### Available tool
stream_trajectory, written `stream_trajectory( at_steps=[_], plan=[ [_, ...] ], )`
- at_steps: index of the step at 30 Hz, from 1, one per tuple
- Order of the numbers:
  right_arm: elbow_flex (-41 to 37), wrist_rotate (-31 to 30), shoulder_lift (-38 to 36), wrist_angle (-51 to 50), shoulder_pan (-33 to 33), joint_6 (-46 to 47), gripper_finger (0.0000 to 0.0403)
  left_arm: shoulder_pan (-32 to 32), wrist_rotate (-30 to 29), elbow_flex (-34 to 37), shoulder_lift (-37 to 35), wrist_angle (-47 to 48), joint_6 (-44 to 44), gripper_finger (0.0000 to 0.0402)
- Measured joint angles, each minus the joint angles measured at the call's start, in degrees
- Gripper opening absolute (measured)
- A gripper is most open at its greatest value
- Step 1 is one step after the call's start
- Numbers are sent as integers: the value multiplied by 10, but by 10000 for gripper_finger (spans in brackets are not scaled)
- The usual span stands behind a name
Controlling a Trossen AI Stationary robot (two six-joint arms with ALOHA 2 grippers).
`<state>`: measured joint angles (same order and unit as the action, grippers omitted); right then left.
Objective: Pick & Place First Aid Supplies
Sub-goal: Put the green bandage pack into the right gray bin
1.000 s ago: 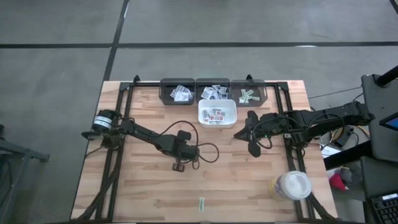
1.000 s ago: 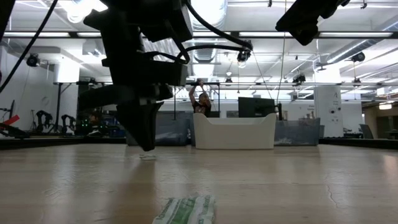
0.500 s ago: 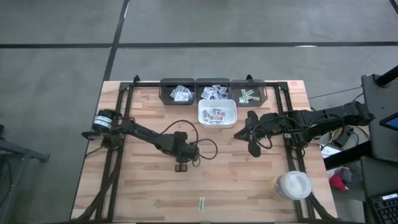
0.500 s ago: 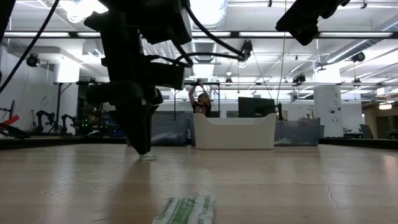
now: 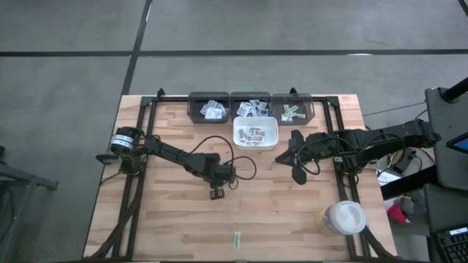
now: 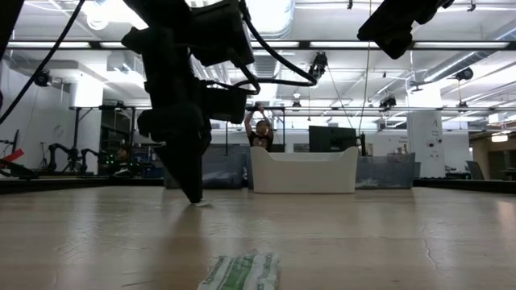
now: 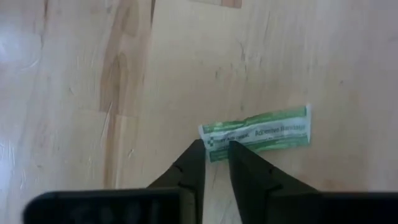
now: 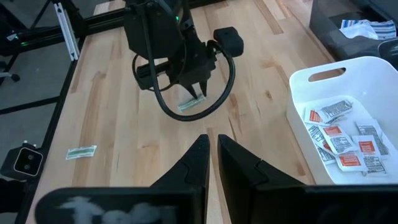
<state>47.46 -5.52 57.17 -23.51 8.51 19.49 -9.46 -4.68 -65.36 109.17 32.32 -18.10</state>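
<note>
A small flat packet with green print (image 7: 255, 132) lies flat on the wooden table (image 5: 168, 219) near its middle; it also shows in the right wrist view (image 8: 189, 104). My left gripper (image 7: 216, 149) points down at one end of it, its fingers a narrow gap apart. A second green-printed packet (image 5: 237, 239) lies near the table's front edge. My right gripper (image 8: 212, 148) hangs shut above the table's right half, holding nothing. My left gripper comes from above, pointing down, with its fingertips (image 7: 198, 149) at the packet's end (image 7: 214, 142). One tip stands at the end edge and one over the top face, and the end shows in the gap. The packet lies flat. I cannot tell whether the tips touch it.
A white tray (image 5: 272, 124) holding red-printed packets stands at the far middle. Behind it are three dark bins (image 5: 210, 108) with more packets. A round white-lidded jar (image 5: 342, 218) sits at the near right. A person (image 6: 260, 129) stands beyond the table.
My left gripper has sunk toward the table and rolled about its own axis. Its fingertips now reach the tabletop at the packet. The packet has stayed where it was.
</note>
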Motion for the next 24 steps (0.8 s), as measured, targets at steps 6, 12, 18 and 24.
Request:
stream_trajectory(
  at_steps=[6,12,18,24],
  plan=[
    [0,0,0,0,0,0,31,0,3,1,0,-16,-6,6],
    [0,0,0,0,0,0,31,0,9,-3,-11,-25,-3,1],
    [0,29,0,0,0,-2,31,10,18,-6,-66,-47,30,0],
    [0,41,1,-1,0,-2,31,27,-7,-8,-144,-98,-1,0]
  ],
)
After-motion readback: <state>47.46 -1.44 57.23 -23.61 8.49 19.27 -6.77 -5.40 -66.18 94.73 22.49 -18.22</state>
